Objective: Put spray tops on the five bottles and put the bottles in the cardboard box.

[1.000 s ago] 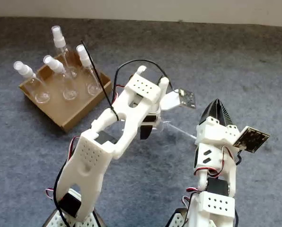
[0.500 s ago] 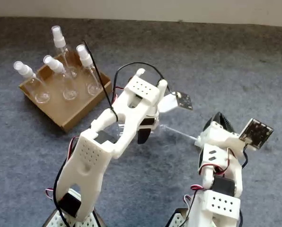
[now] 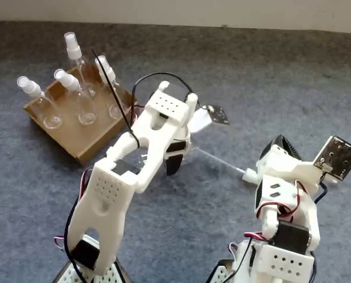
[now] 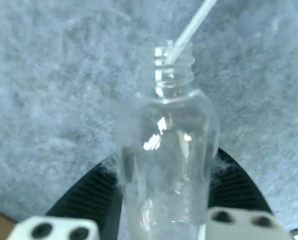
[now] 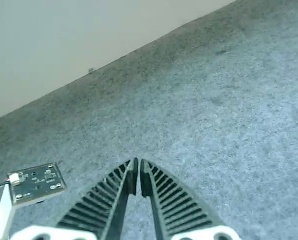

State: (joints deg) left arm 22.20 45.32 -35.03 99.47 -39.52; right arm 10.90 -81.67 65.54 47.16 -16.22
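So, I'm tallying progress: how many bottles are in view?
5. Four capped bottles stand in the cardboard box; the fifth bottle, uncapped, is held in the left pincer, a tube in its neck.

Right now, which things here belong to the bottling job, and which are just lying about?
Job: brown cardboard box; four capped clear bottles; uncapped clear plastic bottle in left gripper; white spray top with tube.
Lying about: grey carpet; pale wall.

Five bottles in all: four capped bottles in the one cardboard box, and a fifth bottle with a bare neck. One loose spray top. Two robot arms, a left arm and a right arm.
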